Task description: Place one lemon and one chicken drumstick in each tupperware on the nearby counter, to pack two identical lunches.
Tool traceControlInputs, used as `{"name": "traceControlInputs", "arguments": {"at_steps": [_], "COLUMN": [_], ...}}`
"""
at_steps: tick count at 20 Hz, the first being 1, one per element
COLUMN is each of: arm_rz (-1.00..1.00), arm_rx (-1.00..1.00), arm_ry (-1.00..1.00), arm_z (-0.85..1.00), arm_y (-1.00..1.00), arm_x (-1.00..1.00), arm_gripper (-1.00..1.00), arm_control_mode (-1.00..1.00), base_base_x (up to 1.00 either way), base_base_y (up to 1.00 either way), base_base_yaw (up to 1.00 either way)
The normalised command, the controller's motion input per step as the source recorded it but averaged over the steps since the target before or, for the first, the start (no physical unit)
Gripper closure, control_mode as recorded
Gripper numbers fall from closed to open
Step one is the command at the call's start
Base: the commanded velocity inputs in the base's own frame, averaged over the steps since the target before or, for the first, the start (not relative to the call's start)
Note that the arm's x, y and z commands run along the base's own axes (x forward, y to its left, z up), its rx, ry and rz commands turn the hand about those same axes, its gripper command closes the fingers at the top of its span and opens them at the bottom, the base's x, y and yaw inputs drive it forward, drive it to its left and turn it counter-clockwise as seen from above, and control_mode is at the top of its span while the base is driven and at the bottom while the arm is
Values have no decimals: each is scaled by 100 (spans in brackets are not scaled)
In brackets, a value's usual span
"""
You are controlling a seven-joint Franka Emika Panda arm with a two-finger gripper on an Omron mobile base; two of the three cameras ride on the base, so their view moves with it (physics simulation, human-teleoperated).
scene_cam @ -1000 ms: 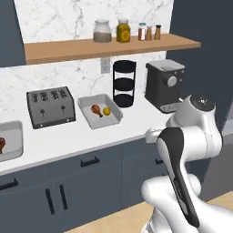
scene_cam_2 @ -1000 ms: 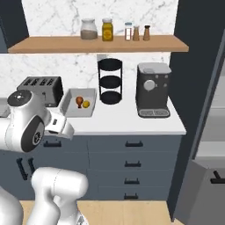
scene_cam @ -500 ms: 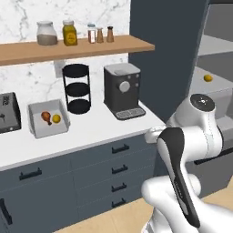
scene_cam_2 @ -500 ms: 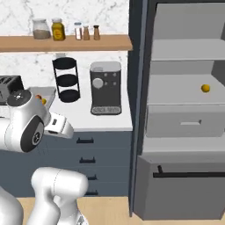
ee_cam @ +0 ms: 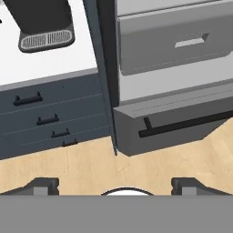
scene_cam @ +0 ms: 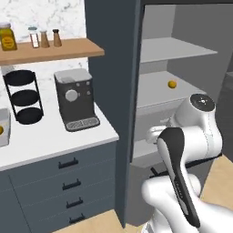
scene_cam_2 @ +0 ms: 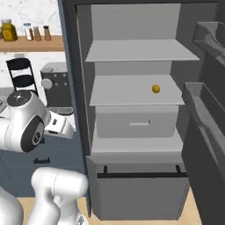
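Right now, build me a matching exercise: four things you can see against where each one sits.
Things:
1. lemon
2. coffee machine
3. spice jars
4. black tiered rack

Places:
A. wooden wall shelf
B. open fridge's middle shelf
C. counter, beside the fridge wall
D. counter, left of the coffee machine

Pairs: 1-B, 2-C, 3-A, 4-D

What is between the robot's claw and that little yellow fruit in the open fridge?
Nothing visible blocks it. The lemon lies alone on a fridge shelf with the door open. The gripper, open, points down at the floor, away from the lemon.
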Motion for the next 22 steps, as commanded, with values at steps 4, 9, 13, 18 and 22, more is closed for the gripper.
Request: {"name": "traceControlInputs", "arguments": {"at_steps": [4, 9, 13, 18, 22], "arm_rz": [0, 0, 0, 0, 0], "arm_rx": [0, 0, 0, 0, 0], "arm_ry": [0, 0, 0, 0, 0], "arm_z": [0, 0, 0, 0, 0], "arm_y": [0, 0, 0, 0, 0], "arm_x": [0, 0, 0, 0, 0], "arm_gripper": [-100, -100, -100, -100, -100], "arm_control_mode": [100, 100, 100, 100, 100], "base_base_x": [12, 27, 37, 43, 69], "base_base_y": [-93, -57, -40, -36, -7], "base_base_yaw": [0, 0, 0, 0, 0]}}
